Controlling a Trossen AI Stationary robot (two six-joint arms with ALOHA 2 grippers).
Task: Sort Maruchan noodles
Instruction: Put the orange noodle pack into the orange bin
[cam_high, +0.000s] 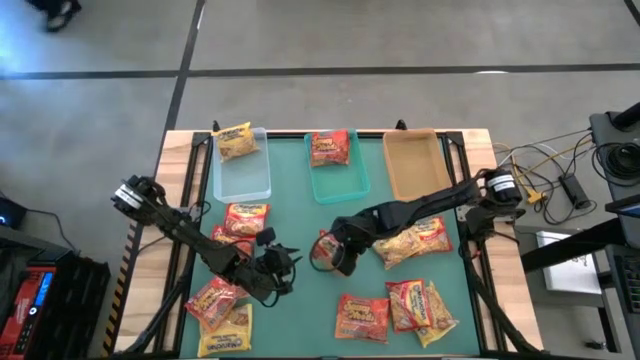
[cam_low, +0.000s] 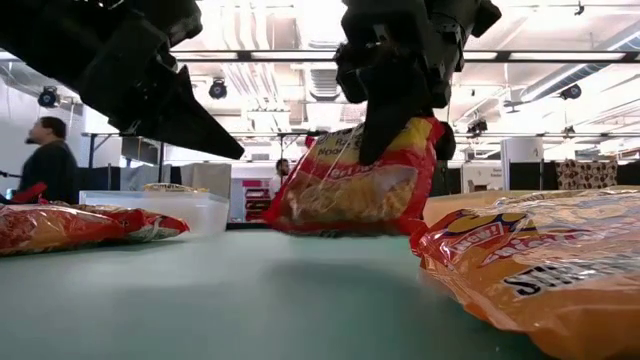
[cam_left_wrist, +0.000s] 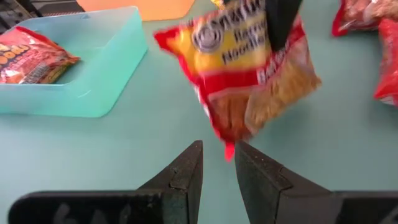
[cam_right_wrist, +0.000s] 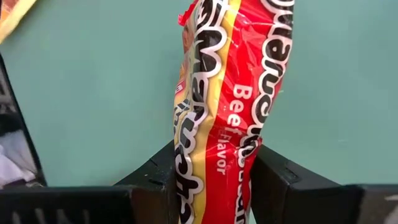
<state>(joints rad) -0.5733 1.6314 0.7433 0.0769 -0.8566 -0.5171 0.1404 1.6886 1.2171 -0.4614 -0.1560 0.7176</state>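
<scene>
The red packet (cam_right_wrist: 224, 112) is pinched in the right claw (cam_high: 335, 255), fingers clamped on both sides of it, and you can read "Beef Flavor" on the wrapper in the right wrist view. It's near the middle of the counter (cam_high: 300, 320), hanging crumpled from the claw; in the low view (cam_low: 345, 190) I can't tell if its bottom edge is touching the teal surface or just clear of it.

The left claw (cam_high: 285, 258) is just beside it on the left, fingers only a narrow gap apart and holding nothing. In the left wrist view the packet's lower corner (cam_left_wrist: 239, 74) sits right past those fingertips (cam_left_wrist: 189, 165).

Rest of the noodles are scattered around. A yellow one (cam_high: 234, 141) lies in the clear tray (cam_high: 243, 180), and a red one (cam_high: 329, 147) is in the teal tray (cam_high: 340, 185). The tan tray (cam_high: 413, 165) sits to the right of those two, all three lined up along the far edge.

There's a loose pile (cam_high: 225, 300) under and around the left arm, front left. Another bunch (cam_high: 395, 305) sits front right, plus two packets (cam_high: 415, 243) partly under the right arm.

A person (cam_low: 45, 160) is standing in the room behind the counter, off to the left in the low view.
</scene>
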